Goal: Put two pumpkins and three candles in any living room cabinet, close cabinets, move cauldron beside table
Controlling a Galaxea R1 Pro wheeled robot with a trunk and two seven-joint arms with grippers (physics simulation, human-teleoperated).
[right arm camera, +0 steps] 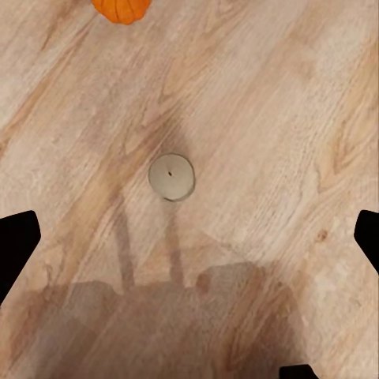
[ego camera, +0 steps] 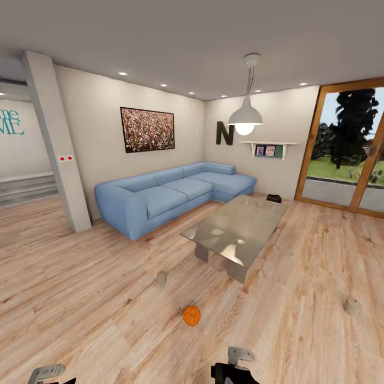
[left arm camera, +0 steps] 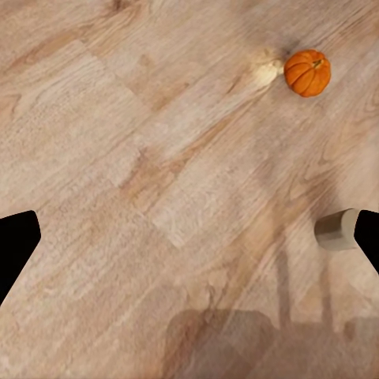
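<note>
One orange pumpkin (ego camera: 191, 316) sits on the plank floor just ahead of me, also seen in the left wrist view (left arm camera: 307, 73) and the right wrist view (right arm camera: 121, 8). A pale candle (ego camera: 161, 278) stands beyond it and another candle (ego camera: 352, 306) stands far right. The right gripper (right arm camera: 189, 245) hangs open above a candle (right arm camera: 171, 176). The left gripper (left arm camera: 189, 245) is open over bare floor, with a candle (left arm camera: 335, 230) by one finger. The black cauldron (ego camera: 273, 198) rests past the glass table (ego camera: 234, 229), near the sofa's end. The cabinet is out of view.
A blue corner sofa (ego camera: 170, 194) lines the back wall. A slanted grey column (ego camera: 58, 149) stands at the left, with steps behind it. Glass doors (ego camera: 346, 154) are at the right. A pendant lamp (ego camera: 245, 117) hangs over the table.
</note>
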